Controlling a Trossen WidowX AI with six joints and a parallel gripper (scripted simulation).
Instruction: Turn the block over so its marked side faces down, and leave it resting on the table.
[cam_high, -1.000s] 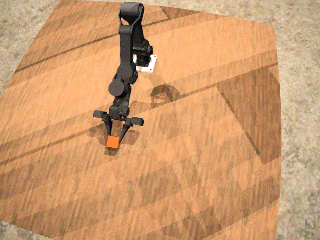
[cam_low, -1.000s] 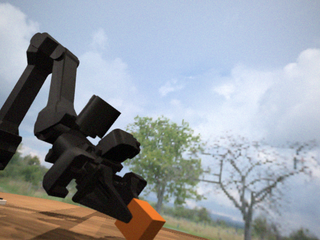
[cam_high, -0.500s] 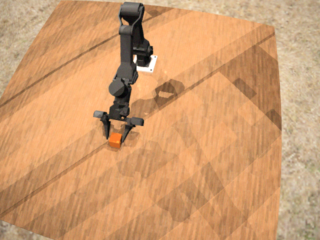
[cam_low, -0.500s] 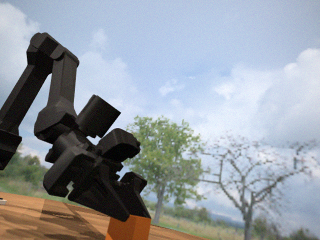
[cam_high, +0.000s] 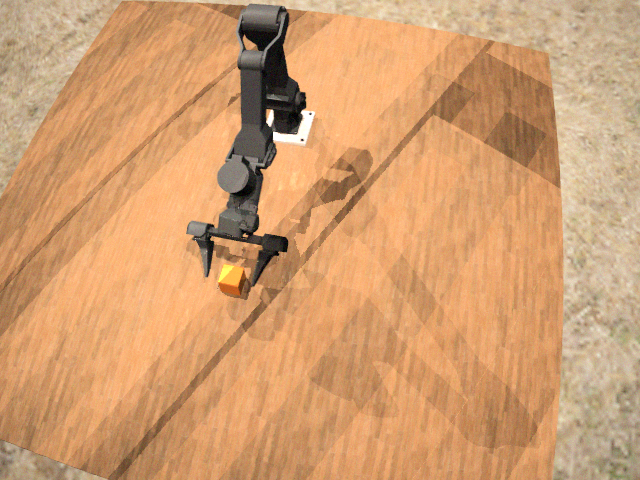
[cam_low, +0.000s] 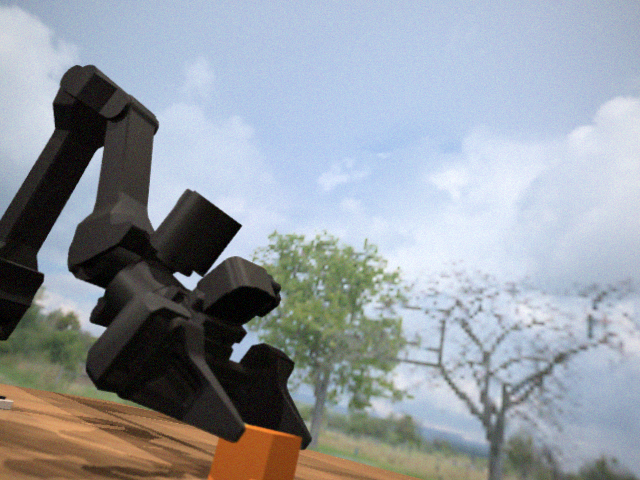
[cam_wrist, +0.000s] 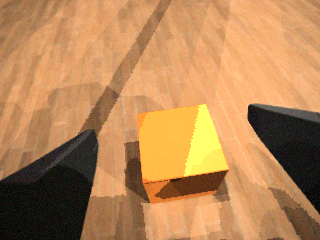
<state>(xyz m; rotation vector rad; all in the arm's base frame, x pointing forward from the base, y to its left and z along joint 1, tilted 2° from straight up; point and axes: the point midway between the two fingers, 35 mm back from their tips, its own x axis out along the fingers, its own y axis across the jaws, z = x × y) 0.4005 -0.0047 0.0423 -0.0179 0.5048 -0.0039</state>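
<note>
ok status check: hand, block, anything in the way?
Hand open, holding nothing. Orange block flat on the table, between the fingers, untouched. No mark showing on visible faces. Nothing else near it.

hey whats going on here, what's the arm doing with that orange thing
A dark robot arm is working with a small orange block on a wooden table. Right now the gripper is wide open and holds nothing; its two fingers stand on either side of the block with a gap on each side. The block sits flat on the table. No mark shows on the faces in view, so it may already be turned over.
</note>
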